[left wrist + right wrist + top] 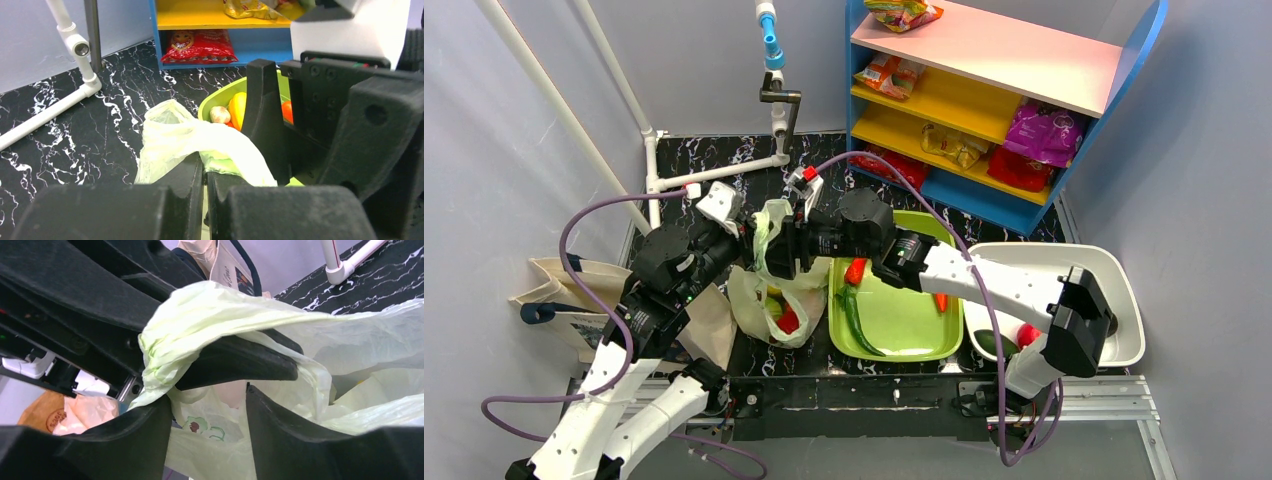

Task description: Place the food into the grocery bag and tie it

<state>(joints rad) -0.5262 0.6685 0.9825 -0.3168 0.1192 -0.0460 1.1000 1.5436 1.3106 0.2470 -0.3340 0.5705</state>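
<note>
- The grocery bag point(769, 305) sits left of centre in the top view, beside the green tray point(894, 325), with red and green produce showing inside it.
- Its handle point(215, 315) runs as a taut band from a bunched twist left of centre to the right edge of the right wrist view.
- Your left gripper point(204, 172) is clamped fully closed on that plastic, and one of its fingers crosses just above your right jaws.
- Your right gripper point(209, 402) stands partly open with slack film in the gap, and it appears to grip nothing.
- The band lies across and just above the right jaws, so your right arm looks best placed to take it.
</note>
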